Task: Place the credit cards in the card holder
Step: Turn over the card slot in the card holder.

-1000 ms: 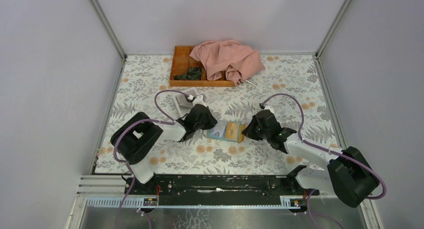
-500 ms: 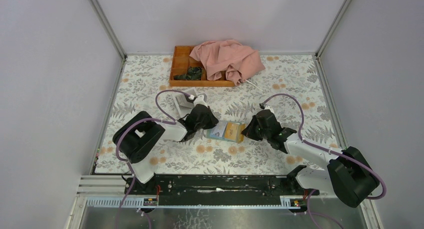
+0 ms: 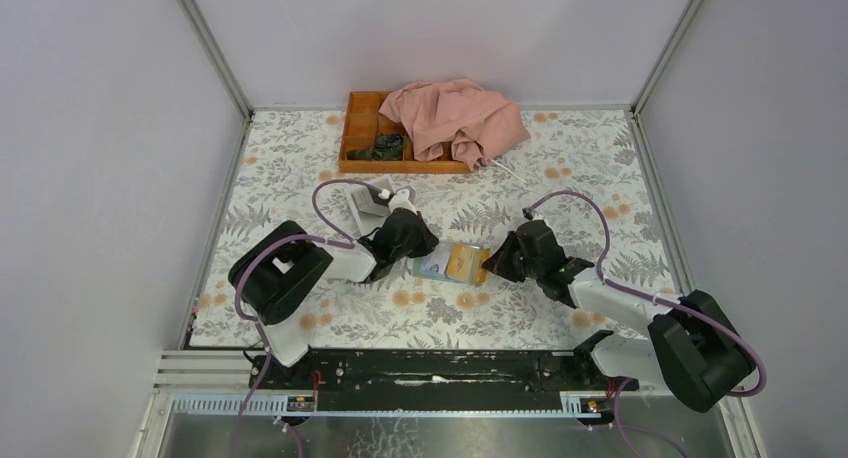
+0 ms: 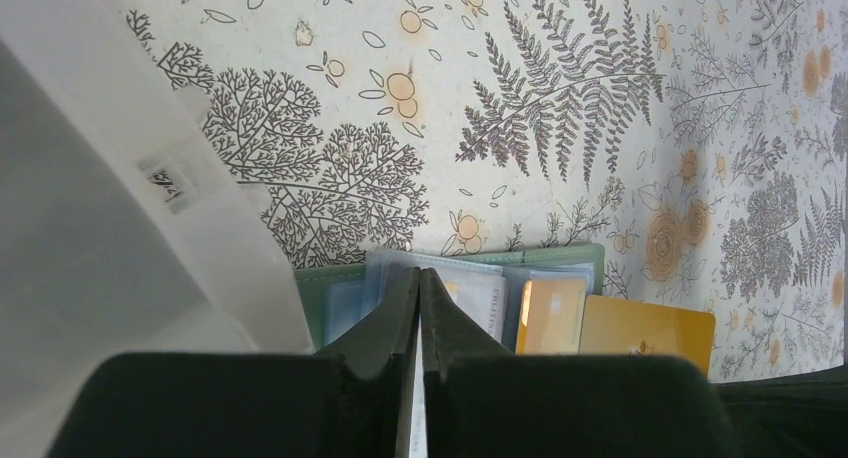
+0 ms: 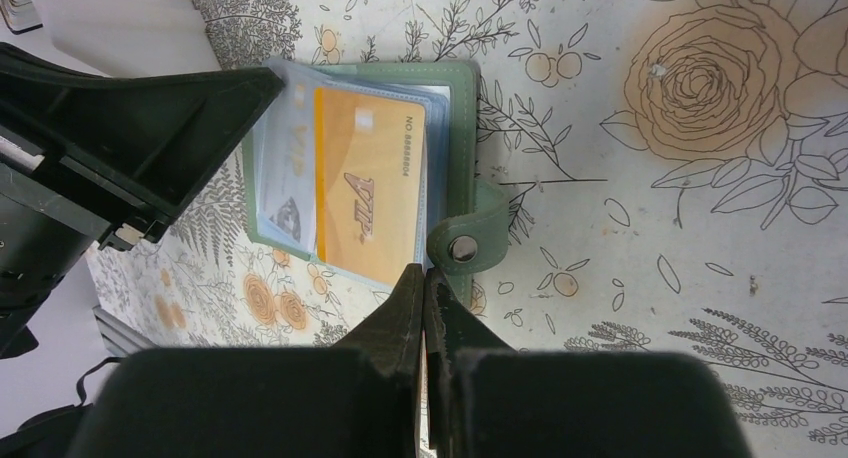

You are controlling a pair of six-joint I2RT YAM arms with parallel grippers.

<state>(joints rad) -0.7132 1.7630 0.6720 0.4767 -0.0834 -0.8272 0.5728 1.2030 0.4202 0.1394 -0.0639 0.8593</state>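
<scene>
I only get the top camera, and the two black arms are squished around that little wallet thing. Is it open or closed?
Observer: Open. The right wrist camera shows the card holder lying flat on the table with its inside facing up.
Operator: Is there a card on it?
Observer: Yes, an orange card lies face up on top of it.
Operator: What is the right pincher doing?
Observer: The right gripper is shut, and its tips sit right beside the holder's snap strap.
</scene>
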